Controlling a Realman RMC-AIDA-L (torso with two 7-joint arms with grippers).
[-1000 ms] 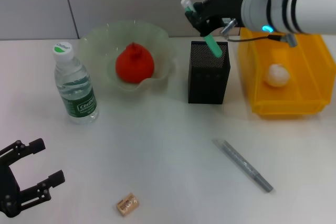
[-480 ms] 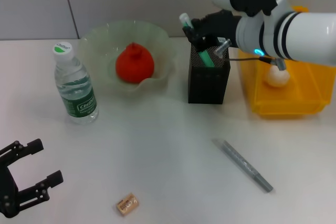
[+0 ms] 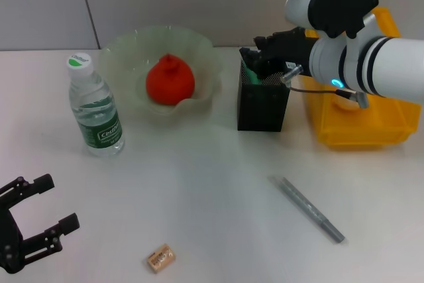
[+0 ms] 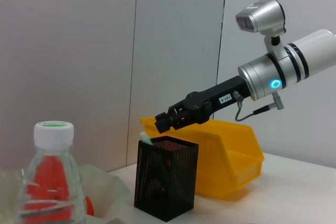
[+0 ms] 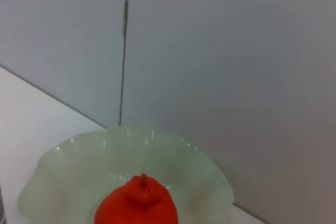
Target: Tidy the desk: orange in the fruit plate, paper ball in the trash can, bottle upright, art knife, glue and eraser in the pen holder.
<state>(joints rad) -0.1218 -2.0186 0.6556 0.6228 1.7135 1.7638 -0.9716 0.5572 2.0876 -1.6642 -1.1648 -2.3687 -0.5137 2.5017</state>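
Right end effector [image 3: 260,52] sits right over the black mesh pen holder [image 3: 262,101] with the green glue stick [image 3: 248,71] poking out of it, can't tell if it's gripping or let go, while the left end effector [image 3: 33,223] idles open above the surface [image 3: 212,183].

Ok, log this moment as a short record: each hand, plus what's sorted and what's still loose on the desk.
right hand: over the pen holder, green glue stick in it
left hand: open, idle at near desk edge
orange: in fruit plate
bottle: upright
paper ball: in trash can
eraser: loose on desk
art knife: loose on desk
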